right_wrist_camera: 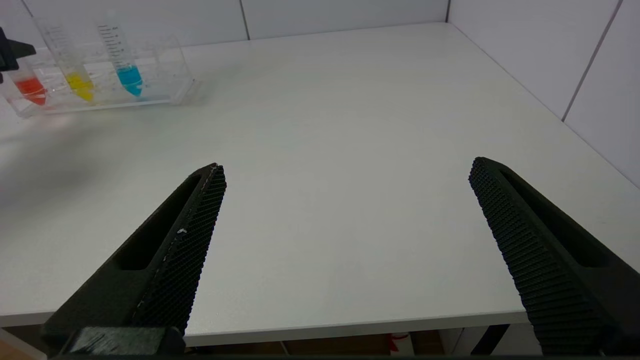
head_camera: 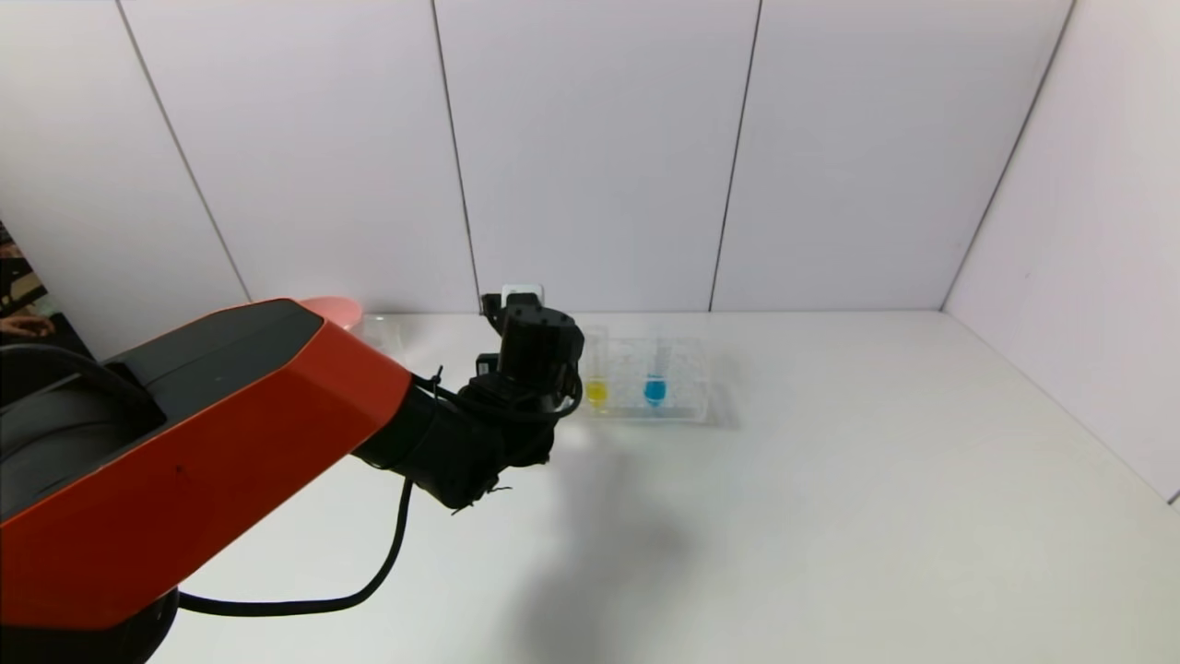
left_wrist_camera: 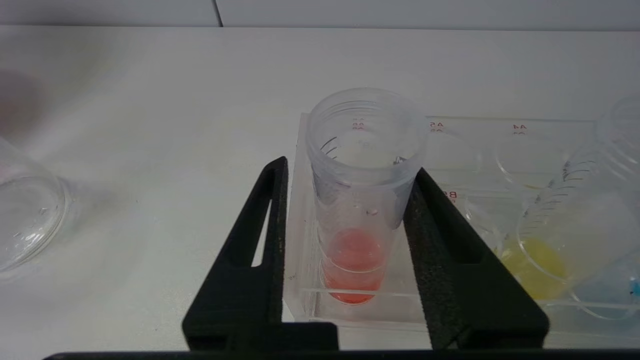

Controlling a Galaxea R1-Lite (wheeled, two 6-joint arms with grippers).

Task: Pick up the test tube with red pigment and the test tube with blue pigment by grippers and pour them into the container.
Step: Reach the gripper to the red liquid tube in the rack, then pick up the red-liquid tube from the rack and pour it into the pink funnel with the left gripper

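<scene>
My left gripper (left_wrist_camera: 350, 167) is open and straddles the test tube with red pigment (left_wrist_camera: 352, 255), which stands upright in the clear rack (left_wrist_camera: 520, 135). One finger (left_wrist_camera: 425, 220) touches the tube; the other finger (left_wrist_camera: 272, 220) stands a little off it, outside the rack's end wall. In the head view the left gripper (head_camera: 539, 355) hides the red tube. The test tube with blue pigment (head_camera: 654, 383) stands in the rack, to the right of the yellow tube (head_camera: 596, 387). The clear container (left_wrist_camera: 25, 225) stands on the table left of the rack. My right gripper (right_wrist_camera: 347, 172) is open and empty above the table's front edge.
A pink bowl (head_camera: 332, 309) sits at the back left by the wall, next to the container (head_camera: 383, 332). The right wrist view shows the rack (right_wrist_camera: 175, 85) with the red (right_wrist_camera: 31, 89), yellow (right_wrist_camera: 80, 85) and blue (right_wrist_camera: 127, 75) tubes. White walls bound the table at the back and right.
</scene>
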